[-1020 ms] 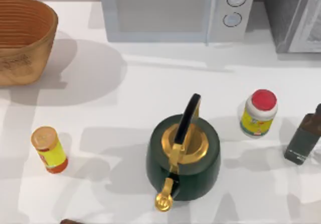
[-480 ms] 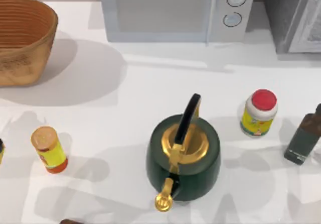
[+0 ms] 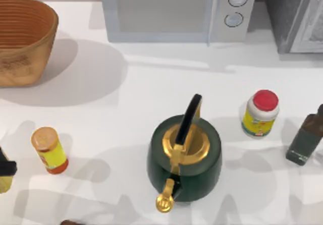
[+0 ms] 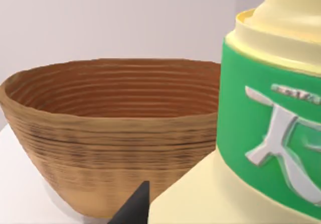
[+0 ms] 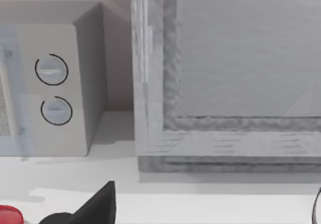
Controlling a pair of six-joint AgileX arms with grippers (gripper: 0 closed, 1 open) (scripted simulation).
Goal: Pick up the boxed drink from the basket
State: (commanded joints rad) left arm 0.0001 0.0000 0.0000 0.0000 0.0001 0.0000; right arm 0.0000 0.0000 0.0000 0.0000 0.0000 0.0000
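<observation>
Since a second ago the left hand (image 3: 5, 173) has come in at the counter's (image 3: 151, 94) left edge, closed on the yellowish-tan, green-banded boxed drink (image 4: 261, 148), outside the orange-brown woven wicker basket (image 3: 22, 38); a loose grip could drop it

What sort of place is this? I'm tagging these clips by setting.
Most likely a rendered kitchen counter: a microwave stands at the back of a white table, with a green kettle and a wicker basket on it.

Basket (image 3: 22, 33) sits upper left of the frame, microwave (image 3: 176, 10) top centre, kettle (image 3: 184, 157) lower middle, jar (image 3: 260, 113) to its right.
</observation>
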